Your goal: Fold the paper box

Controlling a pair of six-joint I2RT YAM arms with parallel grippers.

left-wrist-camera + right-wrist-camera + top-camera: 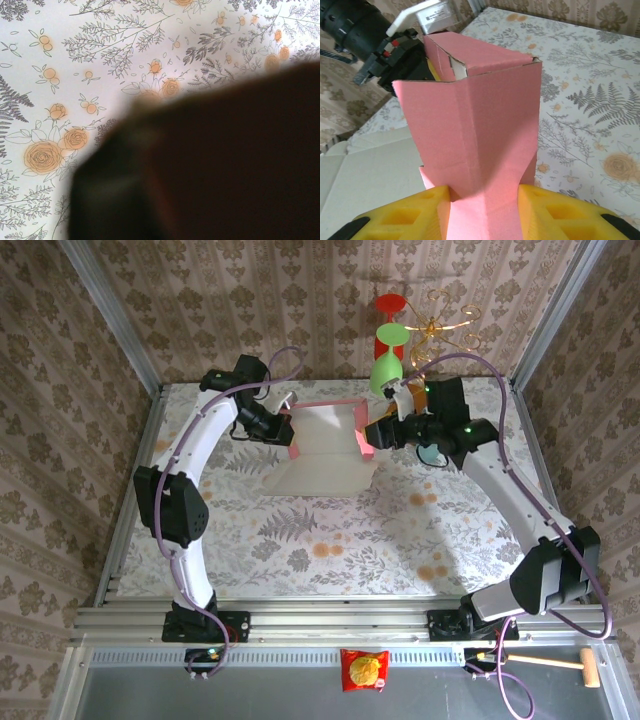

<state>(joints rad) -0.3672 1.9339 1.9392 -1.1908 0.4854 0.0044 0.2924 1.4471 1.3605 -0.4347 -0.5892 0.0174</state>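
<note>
Part open around paper box [475, 125], right fingers [555, 215]

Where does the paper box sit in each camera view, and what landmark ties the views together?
Top external: paper box at upper centre.
Left wrist: dark blur at lower right; cannot tell what it is.
Right wrist: pink wall upright at centre, between the right hand's open fingers.
Shared landmark: floral table cover.

No lettering you can read anywhere, red packet [364, 670] at the near edge bears a print, too small for you to decipher.
</note>
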